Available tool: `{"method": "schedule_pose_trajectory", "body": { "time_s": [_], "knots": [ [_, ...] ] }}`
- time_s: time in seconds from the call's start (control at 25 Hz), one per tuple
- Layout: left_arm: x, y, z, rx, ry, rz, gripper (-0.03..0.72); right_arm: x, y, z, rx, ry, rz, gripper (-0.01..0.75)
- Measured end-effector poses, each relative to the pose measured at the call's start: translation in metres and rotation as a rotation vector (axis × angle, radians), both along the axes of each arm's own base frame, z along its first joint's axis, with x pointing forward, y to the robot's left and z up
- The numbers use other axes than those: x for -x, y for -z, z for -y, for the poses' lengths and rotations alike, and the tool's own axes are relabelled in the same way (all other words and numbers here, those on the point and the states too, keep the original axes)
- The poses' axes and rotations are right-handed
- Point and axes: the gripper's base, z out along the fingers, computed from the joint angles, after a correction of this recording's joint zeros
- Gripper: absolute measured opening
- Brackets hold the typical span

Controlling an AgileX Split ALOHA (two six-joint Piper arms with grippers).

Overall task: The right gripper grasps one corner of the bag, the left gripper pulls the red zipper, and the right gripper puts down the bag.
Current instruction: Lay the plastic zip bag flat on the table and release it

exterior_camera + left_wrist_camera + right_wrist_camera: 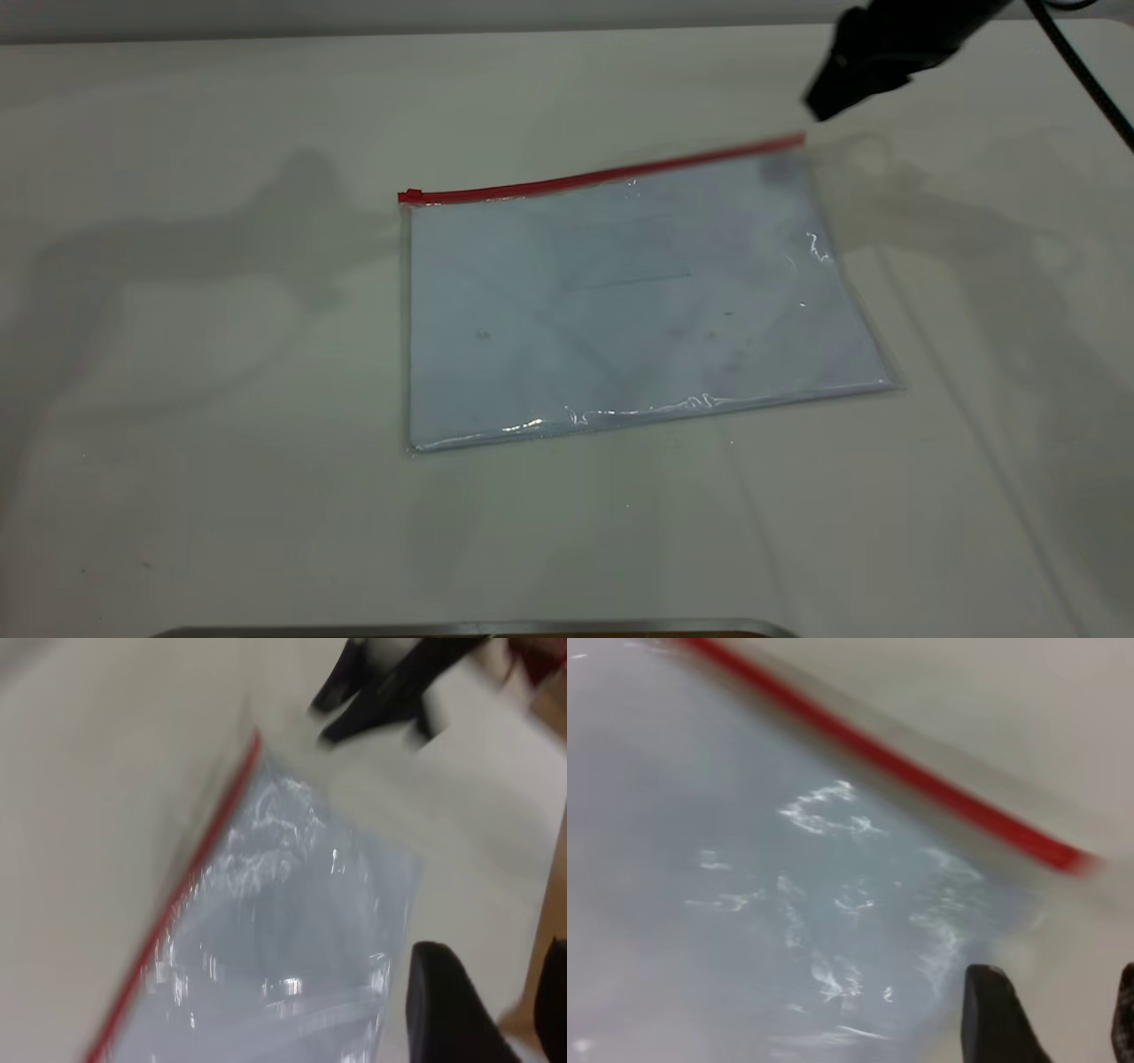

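Bag (633,310) flat at table (177,443) centre, red zipper (602,177) along far edge. Right gripper (842,84), upper right, fingers spread, empty, above zipper-end corner, just let go of bag. Left gripper unseen in exterior view.

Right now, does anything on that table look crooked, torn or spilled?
Nothing spilled or torn. The bag lies flat but askew to the table edge, its red zipper slanting. The right gripper hangs above its far right corner, not touching.

One bag (638,301) lies mid-frame on the bench (177,443), with one red zipper (602,175); one pincer (828,97) shows at upper right.
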Motion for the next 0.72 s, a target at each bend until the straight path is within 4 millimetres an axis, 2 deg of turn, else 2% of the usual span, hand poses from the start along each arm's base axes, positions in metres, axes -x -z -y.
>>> {"method": "schedule_pose_trajectory", "body": {
  "time_s": [0.08,0.16,0.28,0.4,0.64,0.72],
  "knots": [
    [0.014,-0.029,0.001,0.028,0.006,0.081,0.320,0.002,0.002,0.006,0.032,0.084,-0.049,0.368],
    [0.028,-0.053,0.001,0.038,0.008,0.143,0.320,0.012,-0.001,0.009,0.039,0.142,-0.180,0.368],
    [0.051,-0.084,0.000,0.051,-0.022,0.186,0.320,0.037,-0.020,0.005,0.021,0.198,-0.453,0.360],
    [0.078,-0.112,-0.004,0.031,-0.101,0.173,0.320,0.058,-0.048,-0.001,-0.032,0.161,-0.655,0.320],
    [0.126,-0.144,-0.022,-0.123,-0.332,0.148,0.320,0.068,-0.105,-0.010,-0.158,0.146,-0.606,0.265],
    [0.139,-0.151,-0.031,-0.187,-0.430,0.146,0.320,0.073,-0.134,-0.009,-0.162,0.163,-0.545,0.262]
  ]
}}
